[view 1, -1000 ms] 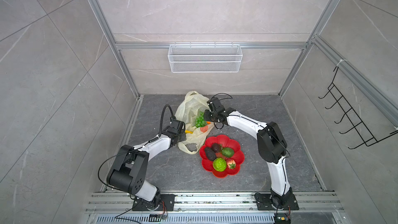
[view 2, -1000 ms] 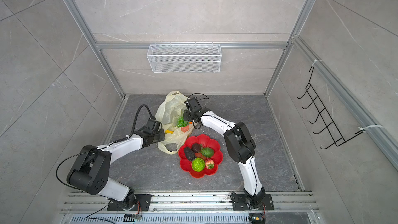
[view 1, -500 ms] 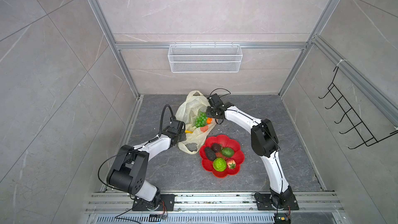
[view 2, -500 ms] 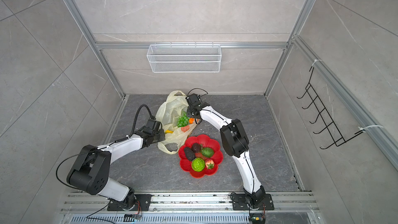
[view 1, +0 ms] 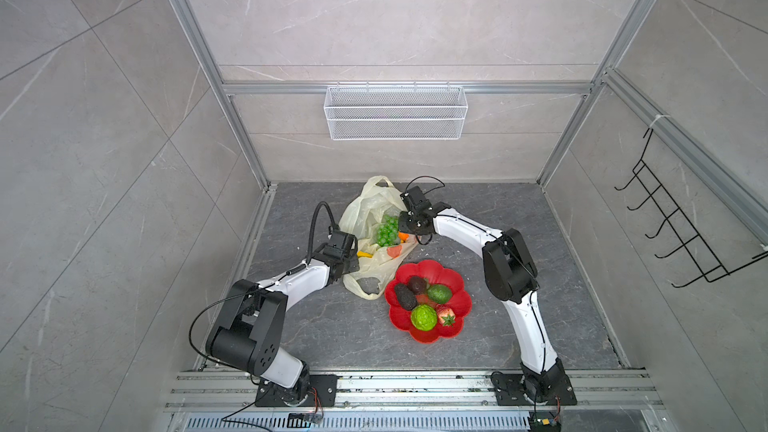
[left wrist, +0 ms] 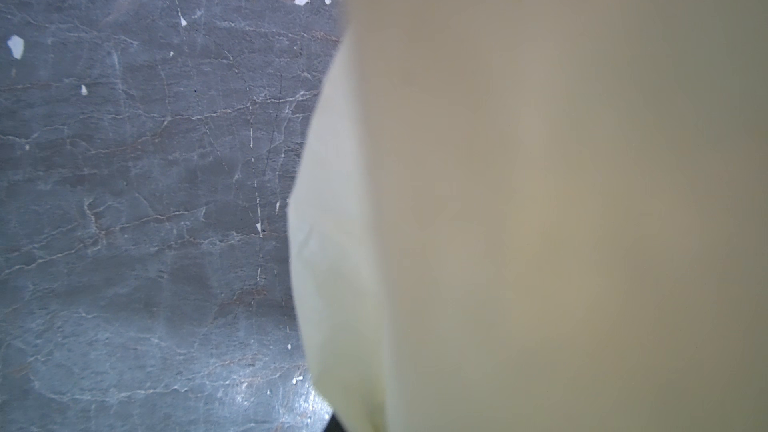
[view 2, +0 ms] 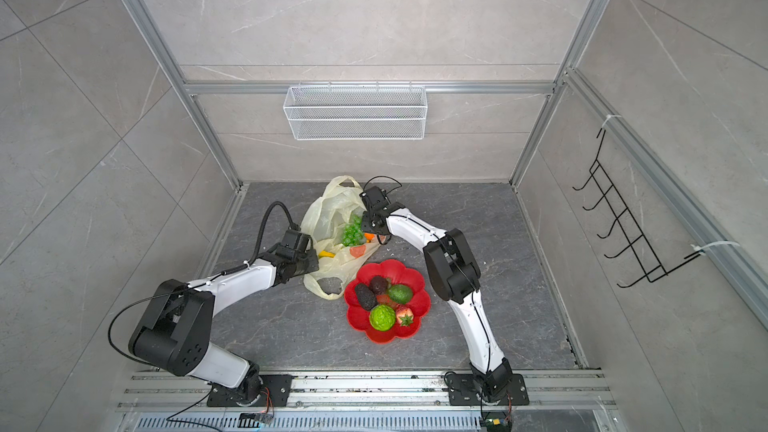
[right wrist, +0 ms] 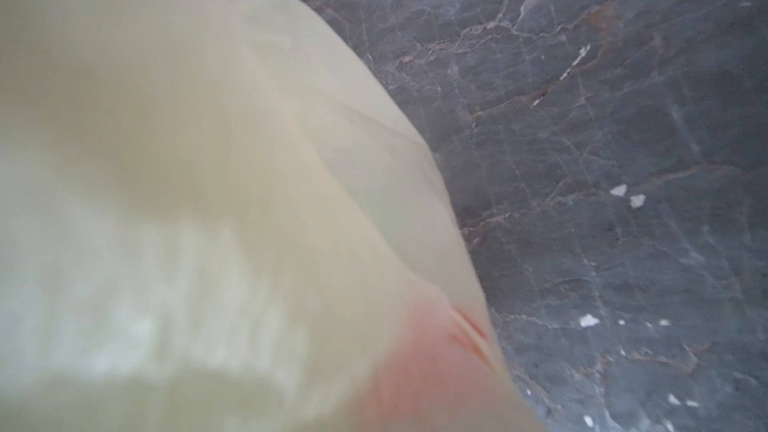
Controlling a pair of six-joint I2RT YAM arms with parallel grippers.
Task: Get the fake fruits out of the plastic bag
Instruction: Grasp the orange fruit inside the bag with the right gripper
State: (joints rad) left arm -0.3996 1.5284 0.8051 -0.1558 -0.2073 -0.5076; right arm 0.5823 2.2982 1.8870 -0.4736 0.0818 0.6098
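Cream-yellow film: the plastic bag lies crumpled on the grey stone table, at 11 o'clock from the table's centre, taking 12 o'clock as the back wall. Its mouth gapes upward in both top views.

Contents seen in the bag: a green grape bunch at the middle of the opening, an orange touching it at 3 o'clock, and a yellow banana at 8 o'clock of the grapes, part covered by film.

Red flower-shaped plate: just beside the bag at its 5 o'clock. It carries two dark avocados, a green avocado, a bumpy green ball and a strawberry, all clear of the bag.

Left gripper: at the bag's 8 o'clock edge, low to the table. Its jaws are pressed together. The tips are buried in film, so a pinch on the bag cannot be confirmed. The left wrist view shows blurred bag film close over the lens, with table beside it.

Right gripper: at the bag's 3 o'clock rim, touching the film next to the orange. The jaws are hidden from above; I cannot tell whether they are spread or closed. The right wrist view gives blurred film, a pinkish patch and the table on the right.

Wire basket hangs on the back wall at 12 o'clock.
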